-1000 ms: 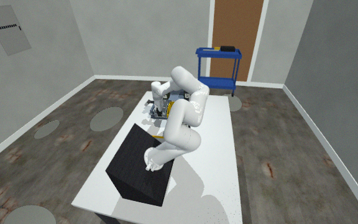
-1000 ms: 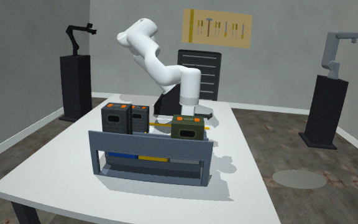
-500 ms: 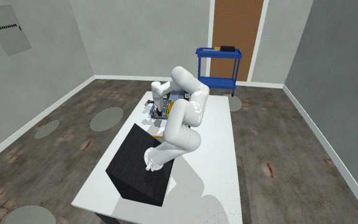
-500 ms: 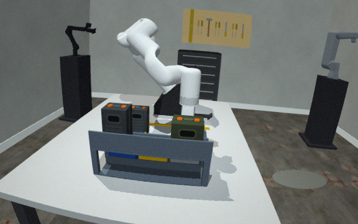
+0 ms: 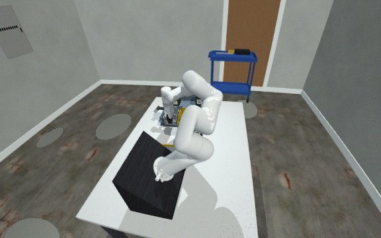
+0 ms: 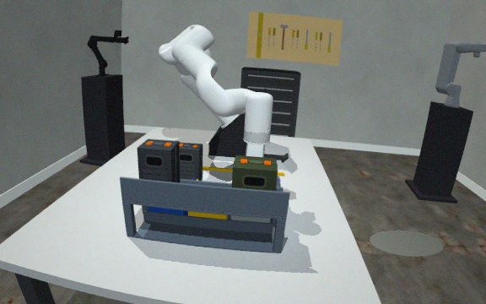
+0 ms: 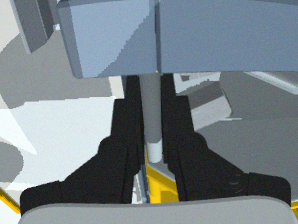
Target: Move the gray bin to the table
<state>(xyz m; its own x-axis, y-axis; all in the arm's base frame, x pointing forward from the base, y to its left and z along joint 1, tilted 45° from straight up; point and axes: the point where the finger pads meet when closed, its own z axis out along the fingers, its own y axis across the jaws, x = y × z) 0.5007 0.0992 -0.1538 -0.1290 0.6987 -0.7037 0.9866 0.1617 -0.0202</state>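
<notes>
The grey-blue shelf [image 6: 204, 211] stands at the far end of the white table. Seen through its back, it holds a blue bin [image 6: 166, 210], a yellow bin [image 6: 207, 215] and the gray bin [image 6: 250, 219] side by side. In the wrist view my gripper [image 7: 151, 93] is shut on a thin upright gray wall of the gray bin [image 7: 152, 112], just under the shelf's top slab [image 7: 173, 30], with the yellow bin [image 7: 161, 191] beside it. In the top view my gripper [image 5: 169, 118] reaches into the shelf front. In the exterior view an olive case hides the gripper.
Two dark cases [image 6: 169, 160] and an olive case [image 6: 255, 173] with orange latches stand up at the shelf top. A large black block [image 5: 145, 175] lies on the table by the arm's base. A blue cart [image 5: 233, 71] stands by the door.
</notes>
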